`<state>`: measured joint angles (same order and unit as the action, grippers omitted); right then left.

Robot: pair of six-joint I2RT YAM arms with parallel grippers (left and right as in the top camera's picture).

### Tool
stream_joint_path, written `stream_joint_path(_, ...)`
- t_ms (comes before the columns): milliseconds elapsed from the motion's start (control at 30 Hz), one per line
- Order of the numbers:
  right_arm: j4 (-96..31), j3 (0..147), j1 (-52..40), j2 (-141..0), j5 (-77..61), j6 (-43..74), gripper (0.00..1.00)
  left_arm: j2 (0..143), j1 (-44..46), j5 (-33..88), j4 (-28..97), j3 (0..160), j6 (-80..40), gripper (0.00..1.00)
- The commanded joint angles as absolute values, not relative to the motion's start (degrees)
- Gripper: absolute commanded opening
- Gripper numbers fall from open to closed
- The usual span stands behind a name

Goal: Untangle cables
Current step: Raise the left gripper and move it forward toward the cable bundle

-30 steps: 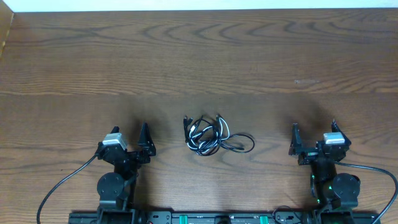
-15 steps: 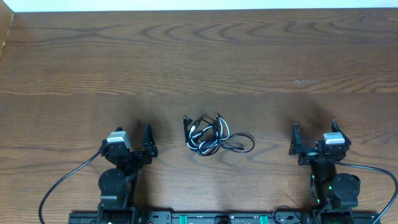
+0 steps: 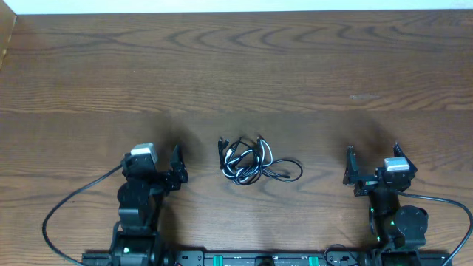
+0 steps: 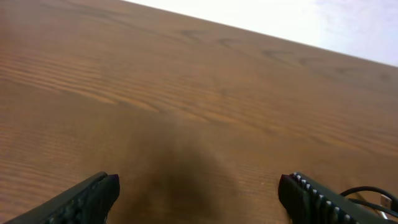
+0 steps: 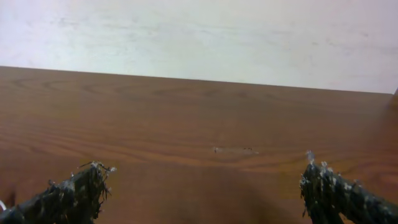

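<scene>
The cables lie in one tangled heap on the wooden table, black loops wound around a white cord, with a black loop trailing off to the right. My left gripper stands open to the left of the heap, apart from it. In the left wrist view the left gripper holds nothing, and a bit of black cable shows at the lower right. My right gripper is open to the right of the heap, well clear of it. Only bare wood shows between the fingers of the right gripper in its wrist view.
Both arm bases sit at the near edge, with thick black arm cables looping out beside them. A pale scuff marks the wood at the right. The table's far edge meets a white wall.
My left arm has shifted slightly right and tipped its fingers further down toward the table. The right arm and the cables have not moved.
</scene>
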<state>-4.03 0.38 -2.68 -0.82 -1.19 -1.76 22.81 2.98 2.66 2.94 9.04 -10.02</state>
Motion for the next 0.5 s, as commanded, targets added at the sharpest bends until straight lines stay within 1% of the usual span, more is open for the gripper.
stream_joint_path(0, -4.25, 0.32, -1.91, -0.38, -1.65, -2.24, 0.99, 27.2, 2.63, 2.5, 2.94, 12.14, -8.62, 0.87)
stream_joint_path(200, -4.25, 0.32, -1.91, -0.38, -1.65, -2.24, 0.99, 33.67, 2.63, 2.52, 3.49, 15.0, -8.62, 0.87)
stream_joint_path(467, -4.25, 0.32, -1.91, -0.38, -1.65, -2.24, 0.99, 39.44, 2.63, 2.35, 7.95, 19.79, -8.58, 0.87)
